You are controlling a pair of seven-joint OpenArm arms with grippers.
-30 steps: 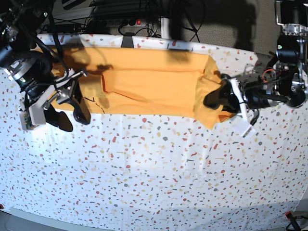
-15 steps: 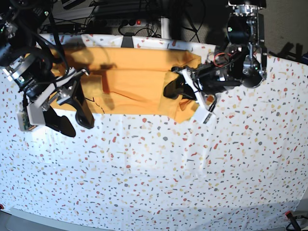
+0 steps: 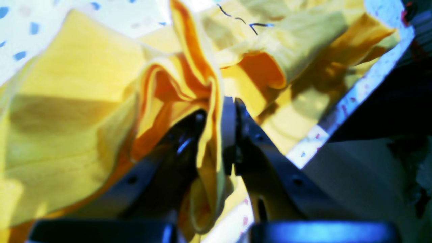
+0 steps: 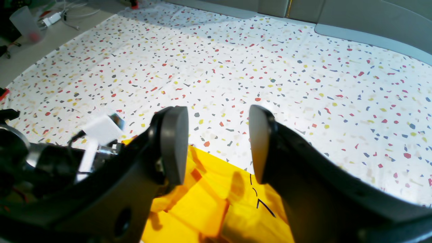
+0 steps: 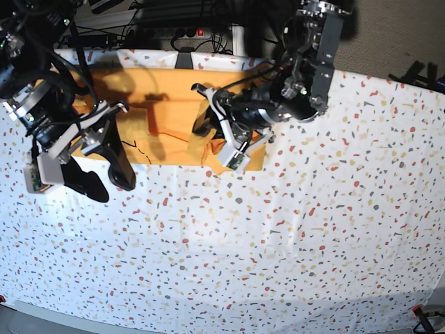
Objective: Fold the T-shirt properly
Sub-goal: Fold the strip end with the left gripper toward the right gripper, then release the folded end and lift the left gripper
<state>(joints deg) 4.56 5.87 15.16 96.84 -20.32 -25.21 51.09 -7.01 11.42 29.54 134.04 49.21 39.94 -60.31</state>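
The mustard-orange T-shirt (image 5: 163, 104) lies along the back edge of the table, its right end lifted and doubled over toward the left. My left gripper (image 5: 203, 131) is over the shirt's middle and is shut on that end. In the left wrist view the left gripper (image 3: 216, 113) pinches a bunched fold of the T-shirt (image 3: 67, 101) between its black fingers. My right gripper (image 5: 108, 182) hangs open at the shirt's front left corner. The right wrist view shows the right gripper (image 4: 217, 145) with nothing between its pads, above the T-shirt (image 4: 209, 209).
A white cloth with coloured terrazzo specks (image 5: 278, 243) covers the table. Its back edge (image 5: 229, 64) runs just behind the shirt, with a power strip (image 5: 188, 31) and cables beyond. A clear plastic cup (image 4: 25, 23) stands off the table.
My left gripper has travelled left from the table's right side to the middle, dragging the shirt's right end over the body. The right arm has barely moved.
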